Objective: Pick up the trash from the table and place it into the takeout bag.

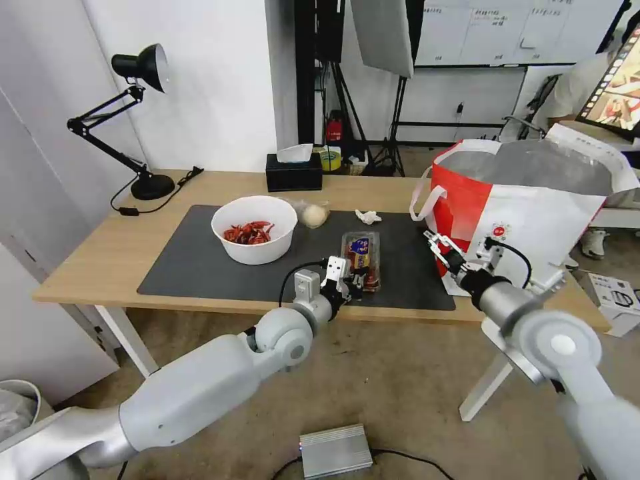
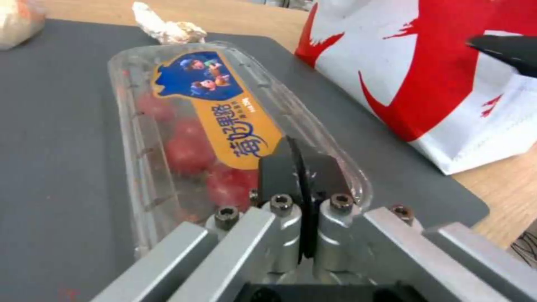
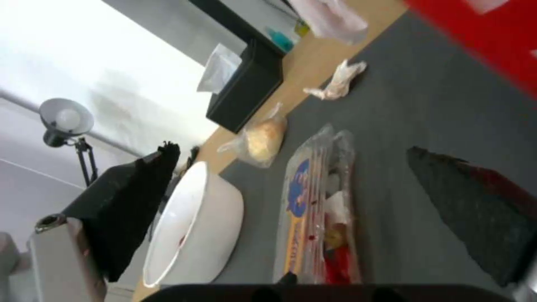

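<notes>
On the table point(image 1: 100, 253), the trash lies on a dark mat point(image 1: 193, 267): a white bowl of red chilli scraps point(image 1: 255, 229), a bagged pale bun point(image 1: 312, 215), a crumpled tissue point(image 1: 367, 216) and a clear plastic box point(image 1: 361, 260) with red bits. My left gripper point(image 1: 347, 272) is shut, its pads pressed together over the near end of the box point(image 2: 190, 126). To the right stands the white and red takeout bag point(image 1: 527, 213), open at the top. Beside the bag's near corner, above the mat's right edge, hovers my right gripper point(image 1: 437, 245), open; its fingers point(image 3: 140, 201) stand wide apart.
A black tissue box point(image 1: 293, 172) stands at the table's back edge and a black desk lamp point(image 1: 137, 120) at the back left corner. A silver box point(image 1: 335, 451) lies on the floor in front. Bare mat lies between the plastic box and the bag.
</notes>
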`<state>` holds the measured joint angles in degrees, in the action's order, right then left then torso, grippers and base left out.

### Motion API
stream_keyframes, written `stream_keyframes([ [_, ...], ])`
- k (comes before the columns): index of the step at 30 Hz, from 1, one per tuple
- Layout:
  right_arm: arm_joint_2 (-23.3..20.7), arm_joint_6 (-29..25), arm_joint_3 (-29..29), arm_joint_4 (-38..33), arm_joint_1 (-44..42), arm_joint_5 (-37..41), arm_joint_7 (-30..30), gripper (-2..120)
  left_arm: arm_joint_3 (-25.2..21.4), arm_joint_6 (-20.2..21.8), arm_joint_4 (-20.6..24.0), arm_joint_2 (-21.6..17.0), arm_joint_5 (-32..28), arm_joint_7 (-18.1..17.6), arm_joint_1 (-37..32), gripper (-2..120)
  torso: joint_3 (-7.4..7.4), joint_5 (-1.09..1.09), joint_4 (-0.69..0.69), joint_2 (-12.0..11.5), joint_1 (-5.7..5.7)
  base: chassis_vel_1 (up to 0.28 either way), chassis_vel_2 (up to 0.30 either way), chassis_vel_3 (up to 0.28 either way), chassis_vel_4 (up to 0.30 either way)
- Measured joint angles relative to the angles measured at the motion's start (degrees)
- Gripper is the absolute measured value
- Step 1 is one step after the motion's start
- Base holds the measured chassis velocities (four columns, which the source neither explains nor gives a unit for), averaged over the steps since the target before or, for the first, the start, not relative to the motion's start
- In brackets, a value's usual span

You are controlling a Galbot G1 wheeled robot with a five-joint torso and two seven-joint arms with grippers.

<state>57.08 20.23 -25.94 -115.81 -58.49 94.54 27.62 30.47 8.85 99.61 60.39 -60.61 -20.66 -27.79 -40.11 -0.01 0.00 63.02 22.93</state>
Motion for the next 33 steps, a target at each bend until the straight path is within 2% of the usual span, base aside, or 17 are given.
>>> stream_keyframes([
  [10,3.4,5.5,7.0,9.1,10.2,0.6,4.4,100,-0.2,-0.1,0.3,-0.1,0.0,-0.3,-0.8,0,-0.01,0.0,0.0,0.0,0.0,0.0,0.0,0.0,0.0],
  [23,5.4,9.3,10.2,15.0,16.6,1.6,11.8,100,-0.8,-0.2,0.6,-0.2,-2.2,-1.2,-0.2,0,0.0,0.01,-0.01,0.0,0.0,0.0,0.0,0.0,0.0],
  [26,6.5,10.4,10.8,16.0,18.6,3.6,16.1,100,-0.8,-0.3,0.5,-0.3,-1.8,-1.2,-0.6,0,0.0,0.0,0.0,0.0,0.0,0.0,0.0,0.0,0.0],
  [33,8.4,11.3,12.1,19.2,21.6,4.1,17.6,100,-0.7,-0.4,0.8,-0.3,-1.5,-1.2,-1.3,0,0.0,0.01,0.0,0.0,0.0,0.0,0.0,0.0,0.0],
])
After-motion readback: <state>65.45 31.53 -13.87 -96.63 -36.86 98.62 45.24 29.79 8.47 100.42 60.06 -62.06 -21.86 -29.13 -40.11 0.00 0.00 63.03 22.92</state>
